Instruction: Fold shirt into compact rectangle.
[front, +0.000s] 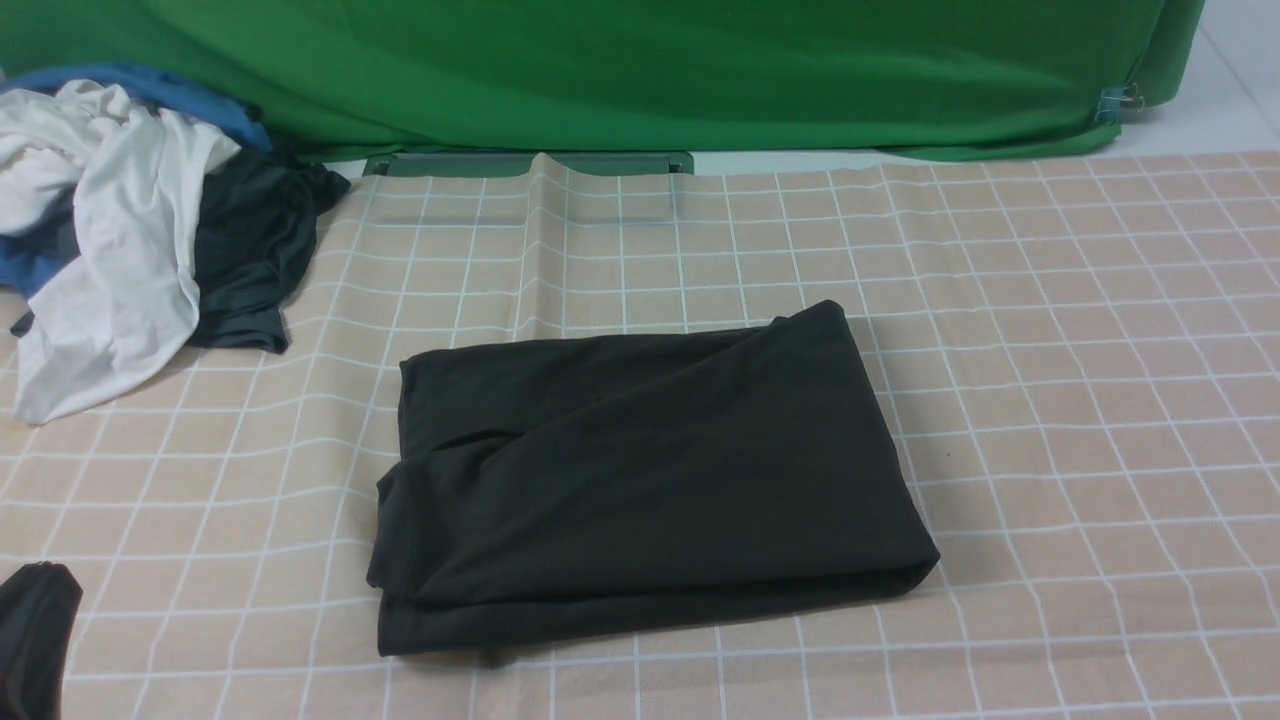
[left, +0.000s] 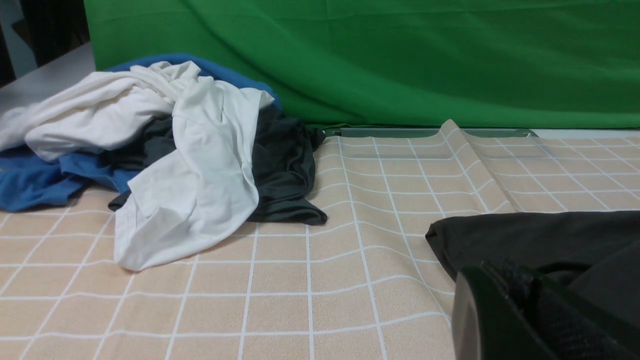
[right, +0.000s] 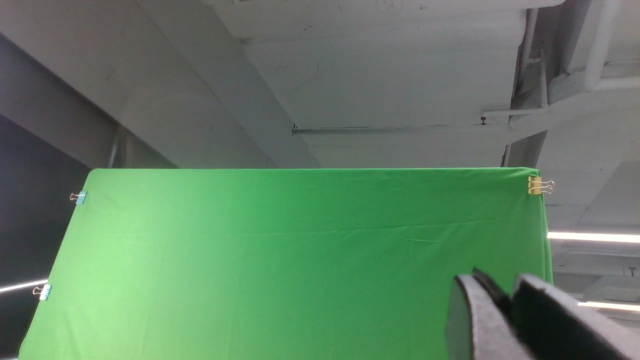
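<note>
A black shirt (front: 640, 470) lies folded into a thick, roughly rectangular bundle near the middle of the desk (front: 1100, 400), a little toward its near edge. Its layers show along the near side, and a loose flap sits slightly askew at the bundle's left end. No print or label is visible on it. The desk is covered by a beige cloth with a white grid (front: 1050, 300), which has a raised crease running back toward the far edge.

At the desk's far left corner sits a heap of other clothes: a white garment (front: 110, 250) draped over a dark grey garment (front: 250, 250), with a blue garment (front: 150, 90) beneath and behind them. The heap is well apart from the shirt. A green backdrop (front: 640, 70) hangs behind the far edge.

The left arm's fingers (left: 525, 315) are clenched shut and grasp nothing; they sit low beside the shirt's left end, near the desk's near left corner. The right arm's fingers (right: 505, 320) point up at the backdrop and ceiling, nearly together with only a narrow gap, holding nothing.
</note>
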